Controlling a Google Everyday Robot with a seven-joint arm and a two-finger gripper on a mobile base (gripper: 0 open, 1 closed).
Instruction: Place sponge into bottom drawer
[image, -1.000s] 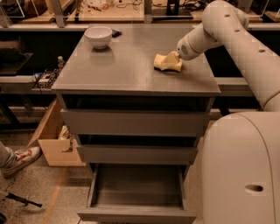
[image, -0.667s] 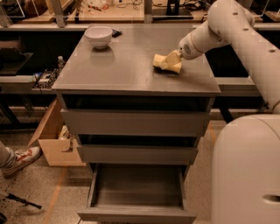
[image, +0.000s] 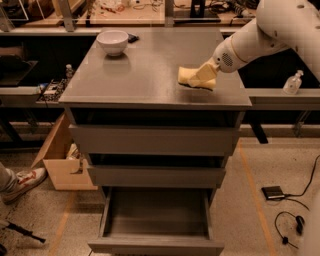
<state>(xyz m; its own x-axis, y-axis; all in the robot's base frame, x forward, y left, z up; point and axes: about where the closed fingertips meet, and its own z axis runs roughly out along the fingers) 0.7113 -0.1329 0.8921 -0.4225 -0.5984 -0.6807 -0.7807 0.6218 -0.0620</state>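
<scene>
The pale-yellow sponge (image: 190, 77) is at the right side of the grey cabinet's top (image: 140, 75), with a dark shadow under its front edge. My gripper (image: 206, 73) comes in from the right on the white arm and is shut on the sponge's right end. The bottom drawer (image: 156, 244) is pulled open below the two closed drawers, and its grey tray is empty. The drawer lies well below the sponge and to its left.
A white bowl (image: 112, 41) stands at the back left of the cabinet top. A cardboard box (image: 60, 162) and a person's shoe (image: 22, 182) are on the floor at left. A clear bottle (image: 292, 82) stands on the right shelf. Cables and a small box (image: 274, 192) lie at right.
The gripper and the sponge have shifted slightly toward the cabinet's front edge. The arm has swung lower and further right in the view. The drawer has not moved.
</scene>
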